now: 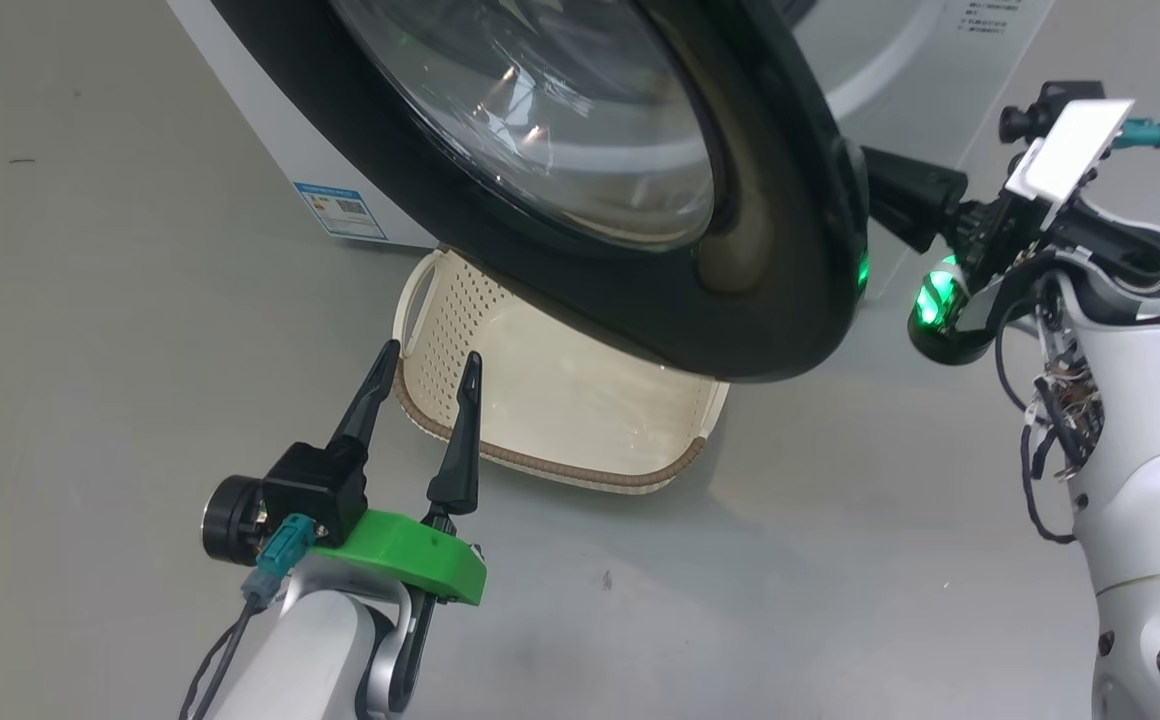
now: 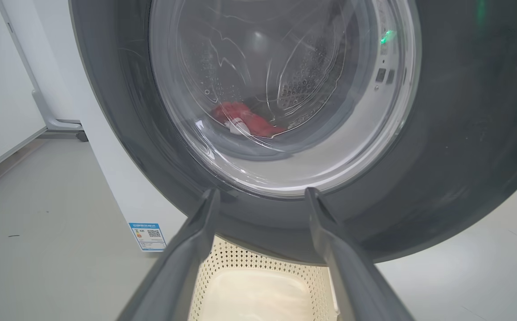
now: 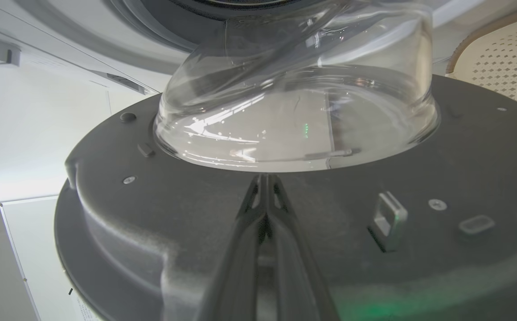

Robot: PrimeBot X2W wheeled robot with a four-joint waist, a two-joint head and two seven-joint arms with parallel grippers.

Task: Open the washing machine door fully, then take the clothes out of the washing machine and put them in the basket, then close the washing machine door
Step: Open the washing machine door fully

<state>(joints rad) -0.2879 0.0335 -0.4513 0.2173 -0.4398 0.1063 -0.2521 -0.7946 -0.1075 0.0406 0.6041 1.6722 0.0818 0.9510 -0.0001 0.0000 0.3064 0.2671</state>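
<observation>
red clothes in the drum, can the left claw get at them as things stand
Probably not: the partly open door stands between the open left claw and the clothes, so it would have to reach round the door.

My left pincer (image 1: 430,352) has black fingers (image 1: 460,440), a green bracket (image 1: 410,555), a teal plug (image 1: 280,560); black cables (image 1: 1035,450) dangle at the lower left.

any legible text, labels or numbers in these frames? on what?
No text can be read as words.
Blue label sticker, low on the washing machine: QR code and print, too small to read.
Dark print lines on its white panel, at the head view's top edge: too small to read.
</observation>
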